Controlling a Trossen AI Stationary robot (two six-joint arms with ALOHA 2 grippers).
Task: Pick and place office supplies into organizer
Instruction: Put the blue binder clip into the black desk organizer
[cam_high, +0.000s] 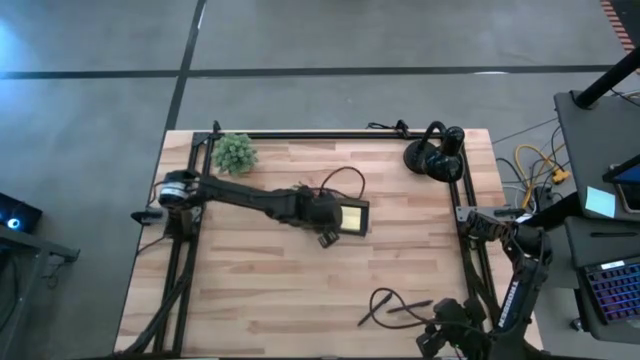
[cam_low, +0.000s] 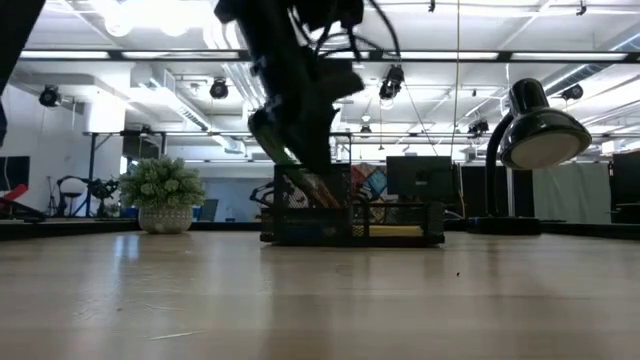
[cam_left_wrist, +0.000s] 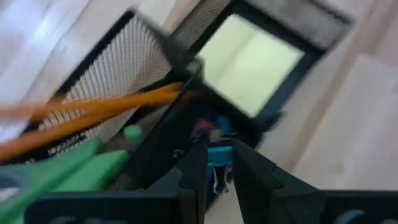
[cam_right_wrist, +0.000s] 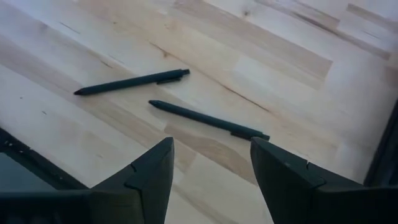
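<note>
Organizer (cam_high: 352, 219), a black mesh tray, stood near the middle of the table (cam_high: 300, 300), with the yellow sticky-note pad (cam_left_wrist: 249, 62) already in one compartment and the orange pencils (cam_left_wrist: 93, 115) and green-handled scissors (cam_left_wrist: 68, 177) in the next. We saw the left gripper (cam_left_wrist: 217, 177) poised at the tray's rim, its fingers pinching a small blue clip (cam_left_wrist: 219, 163); whether the clip had yet passed inside the wall we could not tell, the wrist view being blurred. We judged the step in hand to be the placing of this clip. The next move called for lowering it over a free compartment and parting the fingers. The right gripper (cam_right_wrist: 211, 180) waited at the table's near right corner, fingers spread, above two black pens (cam_right_wrist: 180, 99) left on the wood.
</note>
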